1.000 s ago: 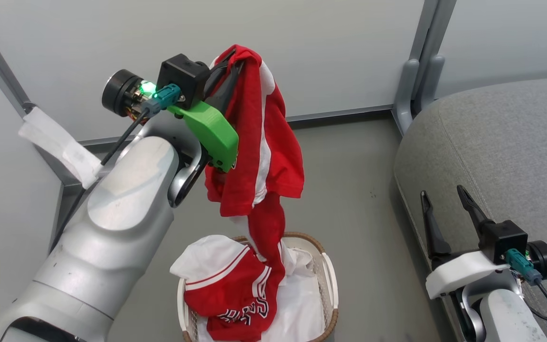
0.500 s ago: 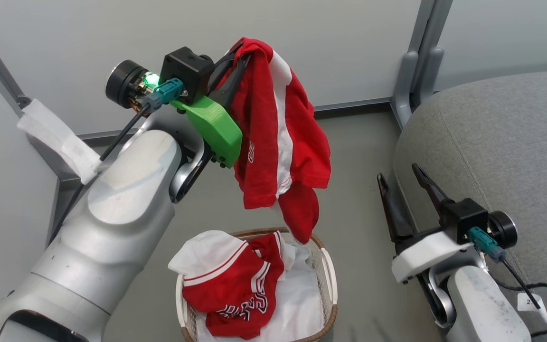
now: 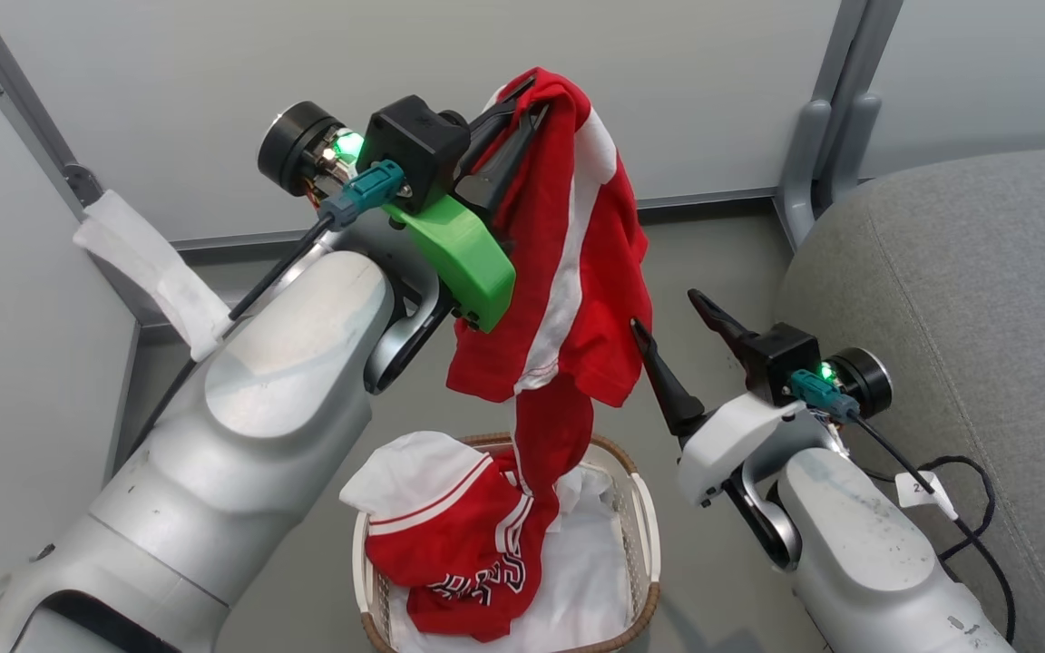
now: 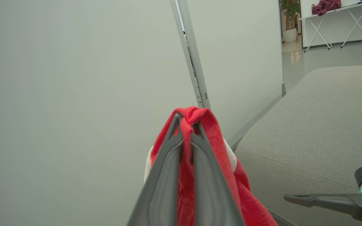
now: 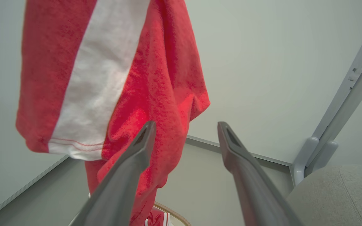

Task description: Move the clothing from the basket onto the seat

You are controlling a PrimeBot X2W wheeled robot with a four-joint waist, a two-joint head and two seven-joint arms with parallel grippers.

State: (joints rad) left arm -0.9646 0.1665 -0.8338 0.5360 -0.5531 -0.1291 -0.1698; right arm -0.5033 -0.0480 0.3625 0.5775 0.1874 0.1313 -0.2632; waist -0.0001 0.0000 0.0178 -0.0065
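Observation:
My left gripper point(image 3: 522, 100) is raised high and shut on the top of a red jersey point(image 3: 577, 272) with a white stripe. The jersey hangs down and its lower end reaches the basket point(image 3: 640, 535). In the left wrist view the fingertips point(image 4: 185, 117) pinch a bunch of the red fabric point(image 4: 212, 131). My right gripper point(image 3: 665, 308) stands open just right of the hanging jersey; in its wrist view the left finger point(image 5: 137, 150) lies against the cloth point(image 5: 90, 78). A second red jersey point(image 3: 450, 553) lies in the basket. The grey seat point(image 3: 967, 299) is at the right.
A white liner sheet point(image 3: 586, 580) fills the basket's bottom. Pale wall panels stand close behind, with a grey post point(image 3: 826, 136) beside the seat and a white wrapped strip point(image 3: 151, 272) on the left arm's cable. A black cable point(image 3: 967, 508) trails over the seat's edge.
My right gripper has come to the left from beside the seat to the hanging jersey, still open. The left gripper keeps its hold. The head view has shifted a little.

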